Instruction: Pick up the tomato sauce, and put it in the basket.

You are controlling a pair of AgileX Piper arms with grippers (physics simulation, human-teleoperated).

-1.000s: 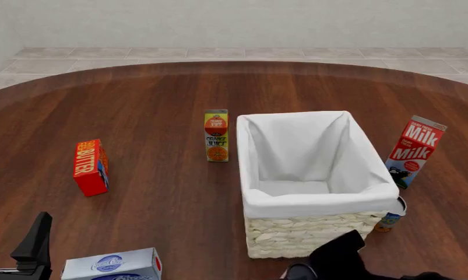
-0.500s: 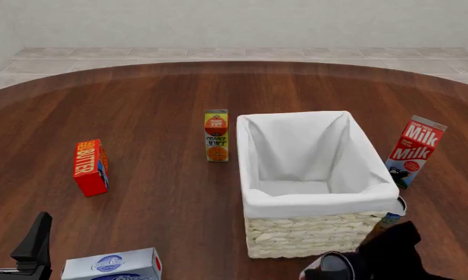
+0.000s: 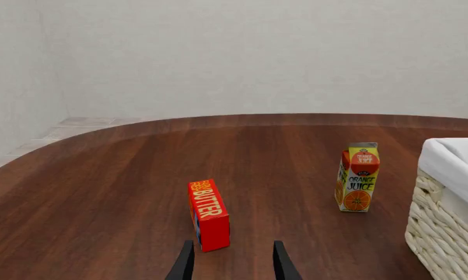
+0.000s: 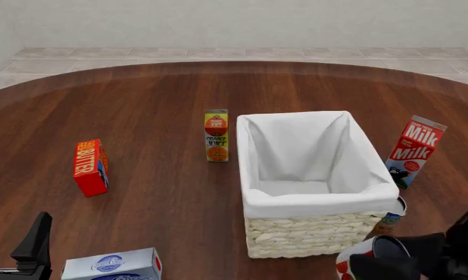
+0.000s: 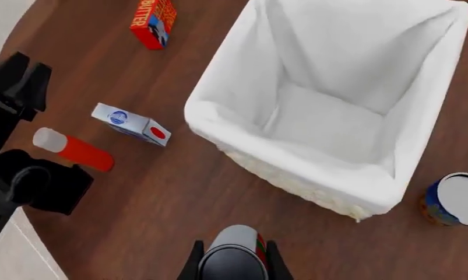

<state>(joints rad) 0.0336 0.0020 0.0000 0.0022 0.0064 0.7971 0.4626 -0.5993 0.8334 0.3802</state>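
At the table's [image 4: 156, 105] near left edge the left gripper [image 3: 232, 262] has not moved over the last second: its fingers [image 3: 184, 263] stand apart with nothing between them, aimed toward the butter box [image 4: 91, 167], with the white carton [image 4: 113, 265] just beside it. The orange juice carton [image 4: 215, 135] stands untouched beside the basket [image 4: 319, 201].

The change is on the right. The right gripper [image 5: 232, 256] has swung from in front of the basket's near wall out past its near right corner, and the tomato sauce [image 4: 368, 256] has turned with it, its red label now showing. The fingers [image 5: 193, 262] are closed on the can's sides, apparently clear of the table, though the view is cropped there. The bluish can [image 4: 392, 213] sits close by. The can is held; it has yet to be carried over the rim.
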